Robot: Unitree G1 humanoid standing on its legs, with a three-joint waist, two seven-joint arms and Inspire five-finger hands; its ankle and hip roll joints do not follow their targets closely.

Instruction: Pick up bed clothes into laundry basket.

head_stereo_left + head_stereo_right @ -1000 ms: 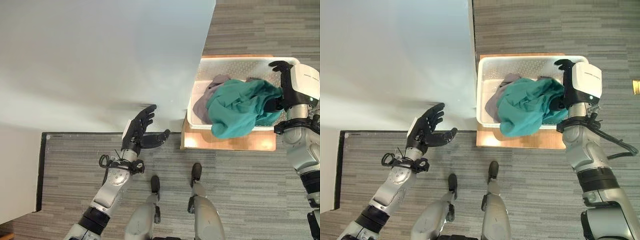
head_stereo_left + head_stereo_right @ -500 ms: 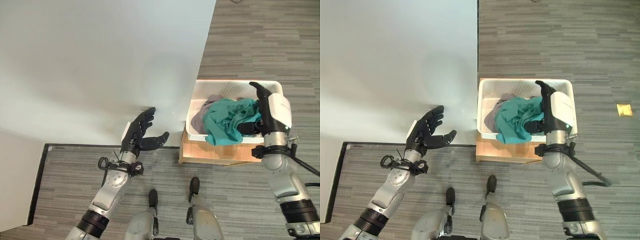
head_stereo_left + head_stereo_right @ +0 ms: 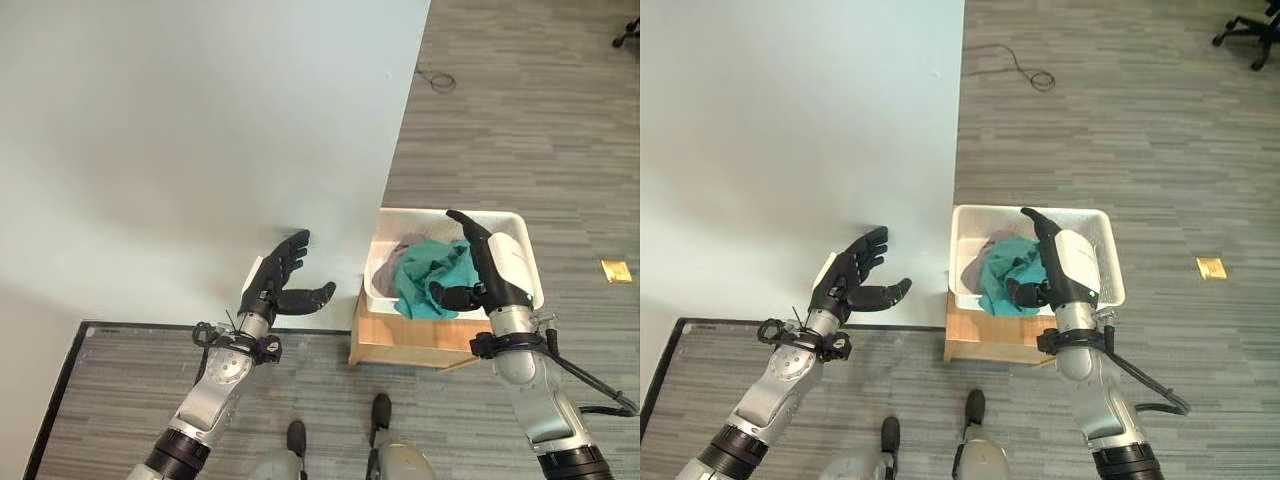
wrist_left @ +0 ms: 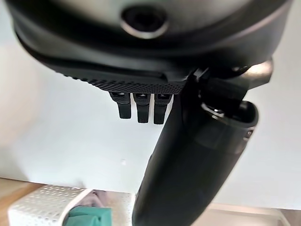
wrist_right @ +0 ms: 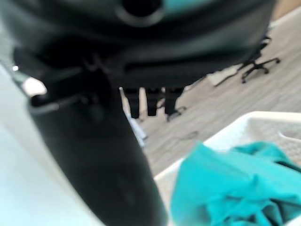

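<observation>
Office-type room: grey striped carpet tiles (image 3: 1160,120), rolling office chair (image 3: 1246,30) at far edge, pale surface (image 3: 180,130).

A white laundry basket (image 3: 520,250) sits on a wooden stand (image 3: 410,342) on grey floor (image 3: 560,120).

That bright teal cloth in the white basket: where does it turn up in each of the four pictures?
Left eye view: teal cloth in the white basket, right of centre.
Right eye view: in the basket, just right of centre.
Left wrist view: a sliver at the bottom edge.
Right wrist view: large, lower right.
Shared landmark: the basket's perforated white rim.
</observation>
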